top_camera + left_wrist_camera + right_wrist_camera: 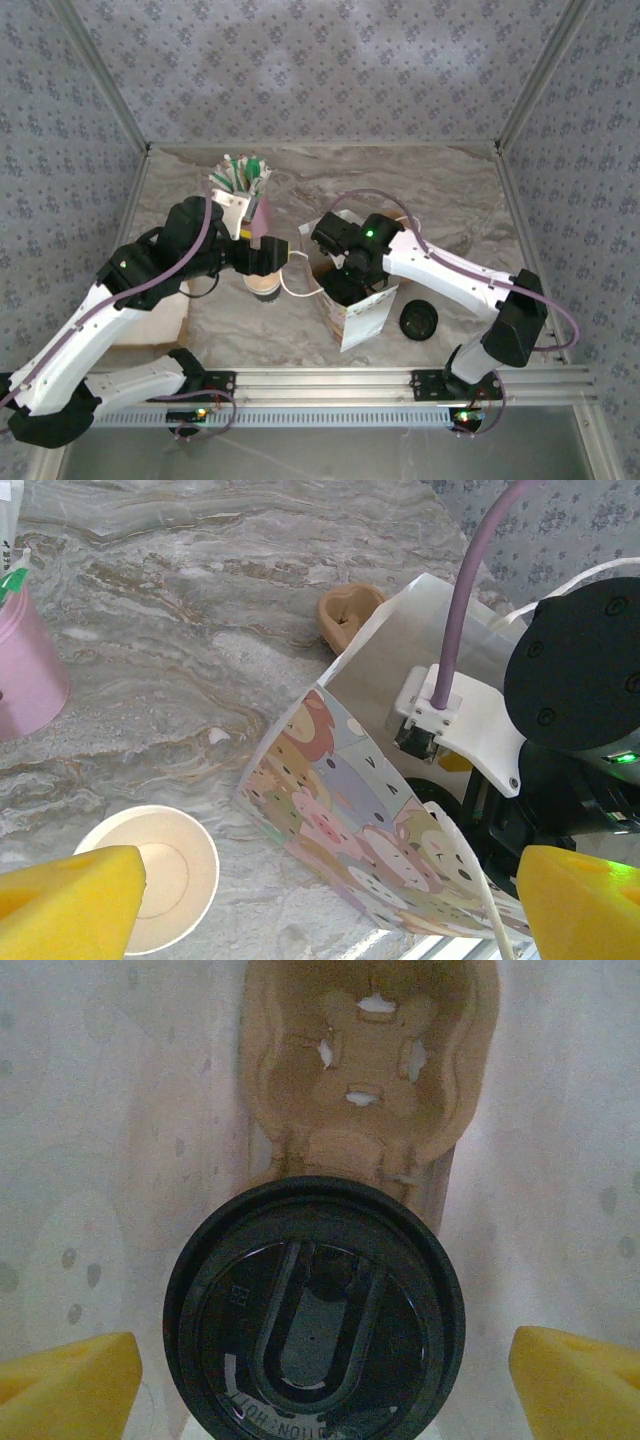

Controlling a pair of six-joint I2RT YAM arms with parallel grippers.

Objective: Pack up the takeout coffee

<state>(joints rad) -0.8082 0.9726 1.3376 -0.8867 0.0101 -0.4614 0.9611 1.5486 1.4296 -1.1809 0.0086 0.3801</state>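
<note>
- My left gripper [325, 900] is spread wide and pinches nothing. It hangs over the open cup [150, 875], which sits off to the left of the gap, not centred in it
- That cup stands upright on the tabletop [450, 200], left of the middle and toward the near edge. Its long axis is vertical, its mouth is up, and it has no lid on
- A loose lid [418, 320] lies flat close to the near edge, right of the bag [352, 318]. My right arm is nearer to it, and my left arm is nearer to the cup
- My right gripper [320, 1385] is down inside the bag, also spread and holding nothing. Straight below it stands a lidded cup [315, 1310], upright
- The carrier [365, 1060] lies just beyond that one, but I cannot tell whether it is seated in it
- I judge that my left gripper must shift over the open cup before closing
</note>
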